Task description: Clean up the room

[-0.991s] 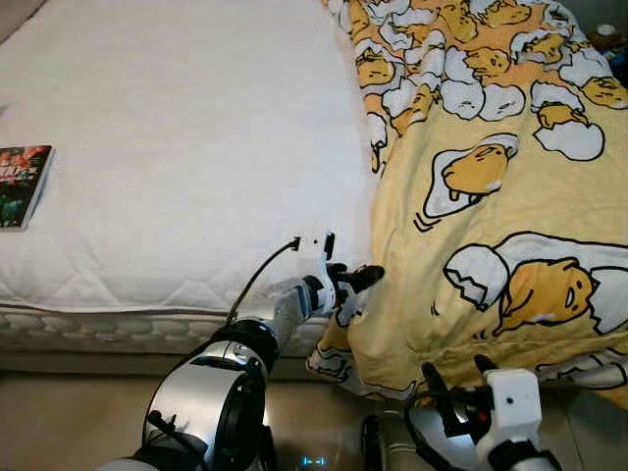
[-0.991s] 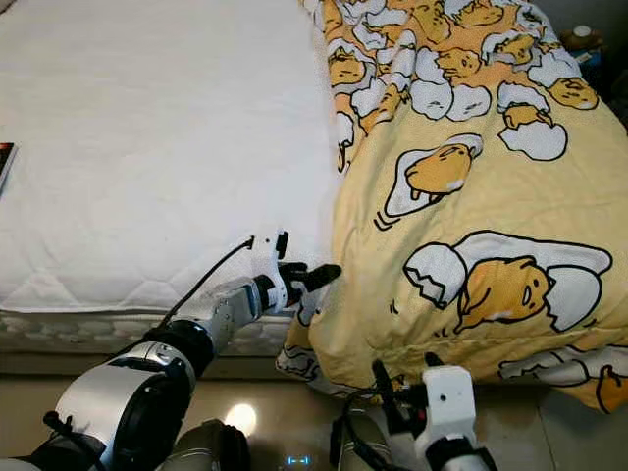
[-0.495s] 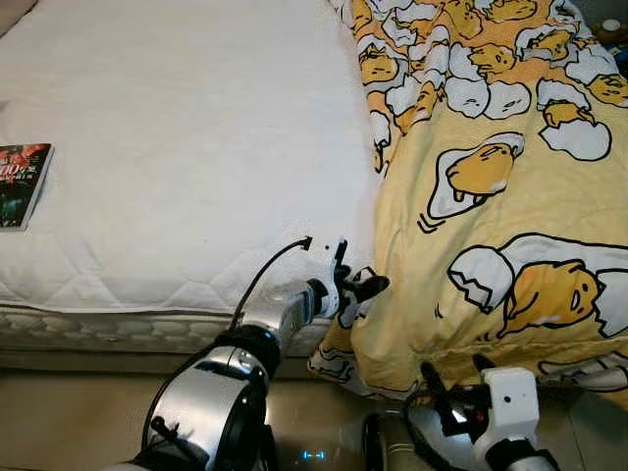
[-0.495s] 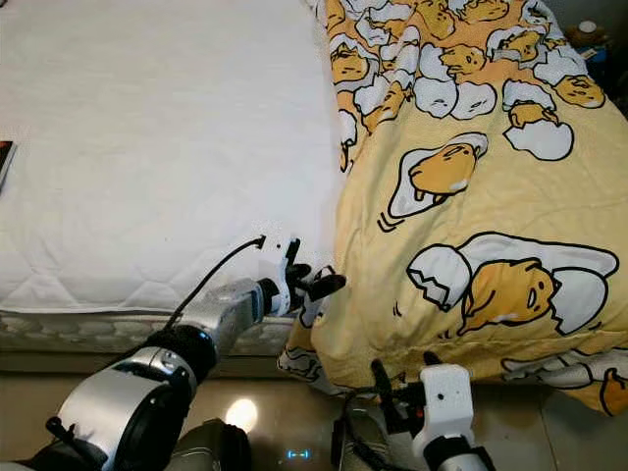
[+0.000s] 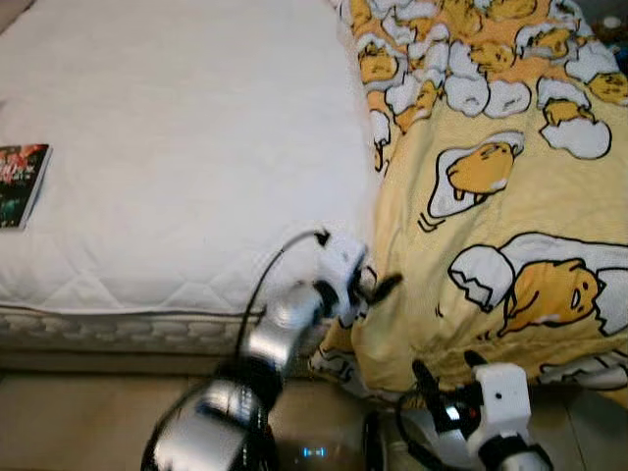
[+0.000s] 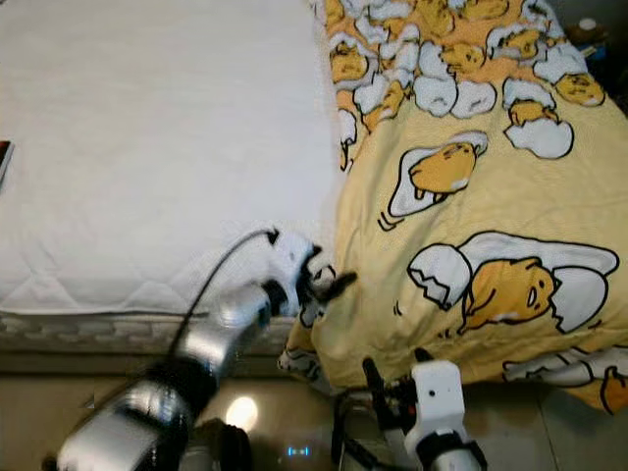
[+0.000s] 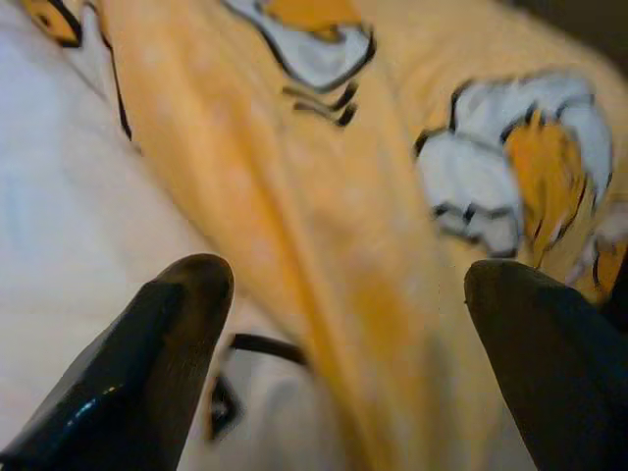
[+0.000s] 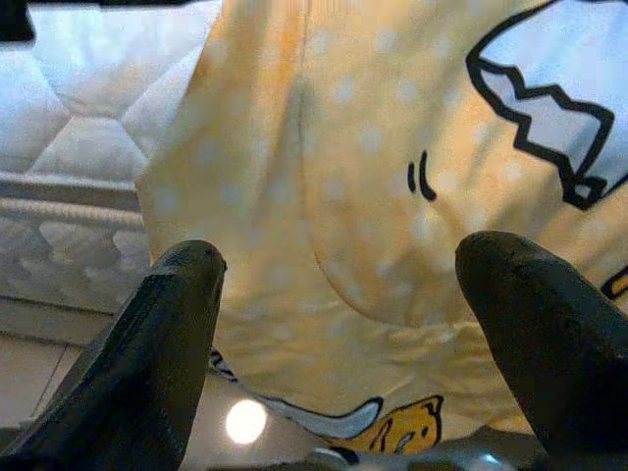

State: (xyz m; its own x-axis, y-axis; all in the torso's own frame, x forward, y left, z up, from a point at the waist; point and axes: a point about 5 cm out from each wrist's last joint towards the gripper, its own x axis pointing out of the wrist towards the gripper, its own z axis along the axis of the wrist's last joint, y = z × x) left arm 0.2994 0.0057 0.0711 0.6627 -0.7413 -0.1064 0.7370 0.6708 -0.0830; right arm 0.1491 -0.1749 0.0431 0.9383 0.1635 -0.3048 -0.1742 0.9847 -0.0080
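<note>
A yellow blanket (image 5: 491,177) printed with egg cartoons covers the right half of the bed and hangs over its front edge. My left gripper (image 5: 375,288) is open at the blanket's left border, near the mattress's front edge; in the left wrist view a fold of the blanket (image 7: 334,285) runs between its two black fingers (image 7: 147,363). My right gripper (image 5: 444,381) is open and low, just in front of the hanging blanket hem (image 8: 324,294). A dark book (image 5: 20,182) lies at the mattress's left edge.
The white quilted mattress (image 5: 177,147) is bare on its left half, its padded side (image 8: 59,235) facing me. Shiny beige floor (image 6: 59,412) runs below the bed. A small object sits at the far right, beyond the blanket (image 6: 587,29).
My left arm has moved slightly up and to the right, its fingers now over the blanket's border. The right gripper has barely moved. The view is blurred.
</note>
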